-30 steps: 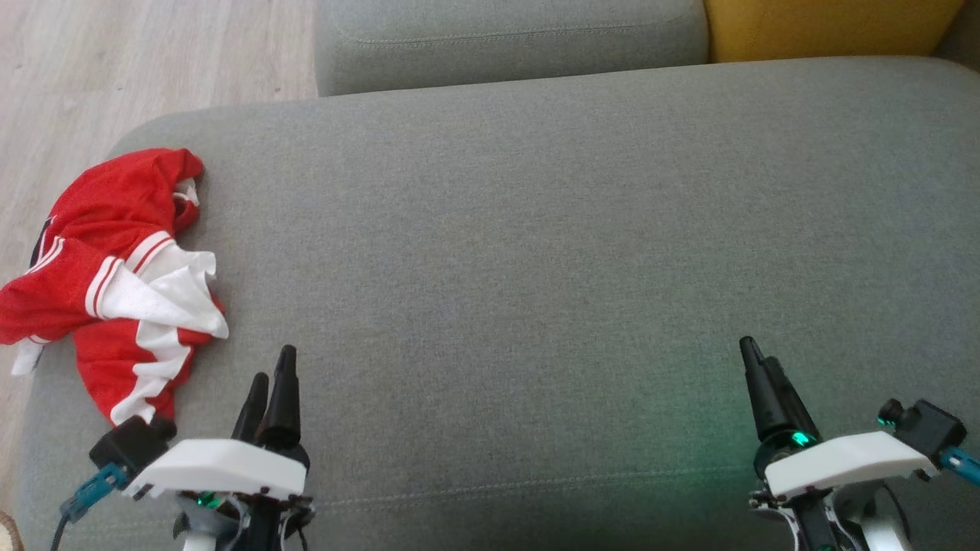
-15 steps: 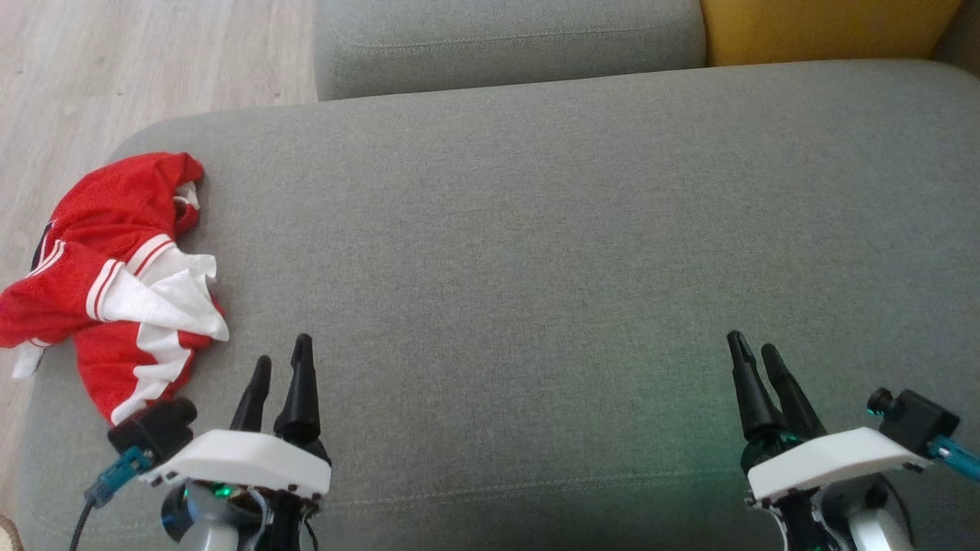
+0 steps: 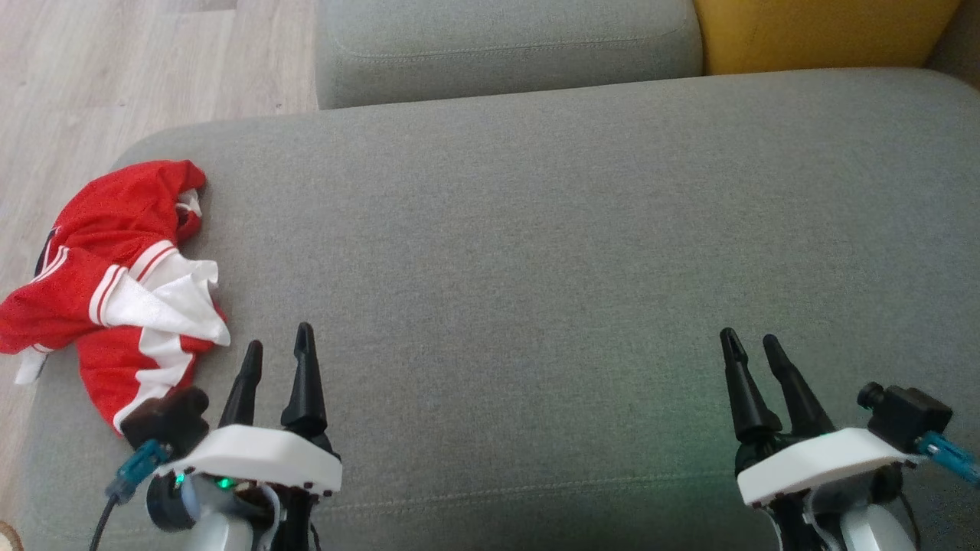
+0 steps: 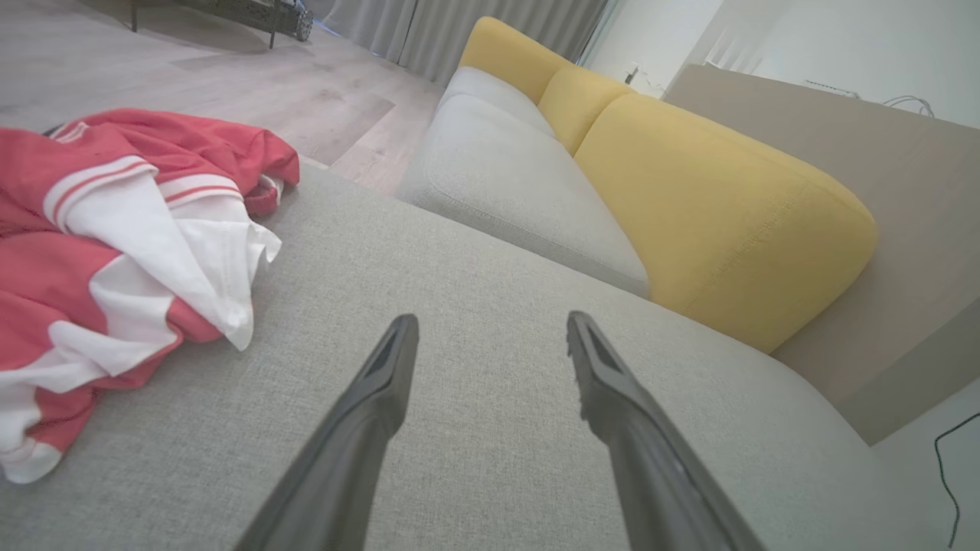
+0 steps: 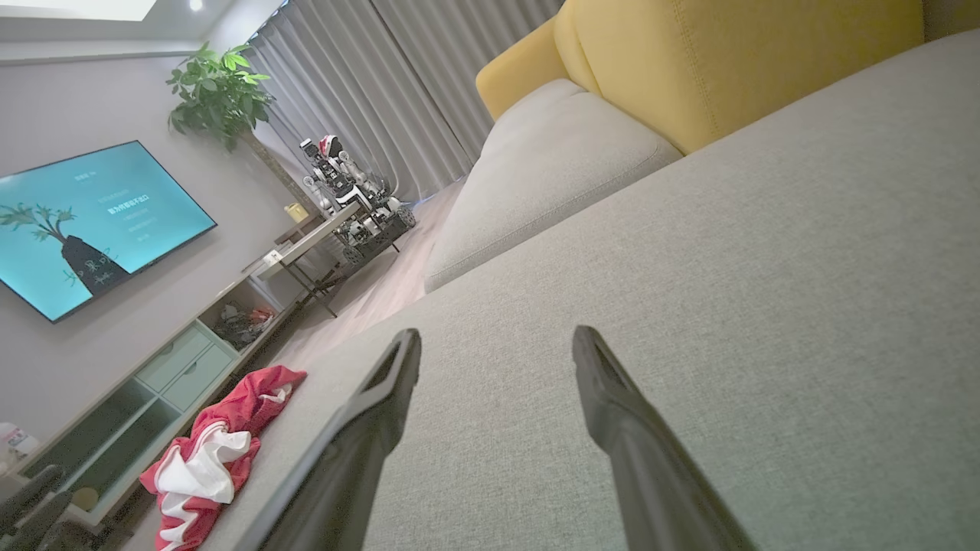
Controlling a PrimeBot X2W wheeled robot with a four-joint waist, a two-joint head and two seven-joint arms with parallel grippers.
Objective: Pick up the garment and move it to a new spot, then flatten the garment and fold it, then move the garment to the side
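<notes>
grey woven fabric covers the wide sofa seat (image 3: 536,229), which is bordered by a yellow cushion (image 3: 819,30) and a pale wooden floor (image 3: 115,69). the crumpled garment (image 3: 115,291), red mesh with white stripes, is laid at the seat's left edge, near the left gripper (image 3: 279,337). the fingers of the left gripper and of the right gripper (image 3: 749,336) are held spread over the seat.

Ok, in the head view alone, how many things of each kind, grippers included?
Red and white garment: 1
Grey cushions: 2, large grey cushion and small grey cushion
Yellow cushion: 1
Grippers: 2, left gripper and right gripper
Total: 6
</notes>
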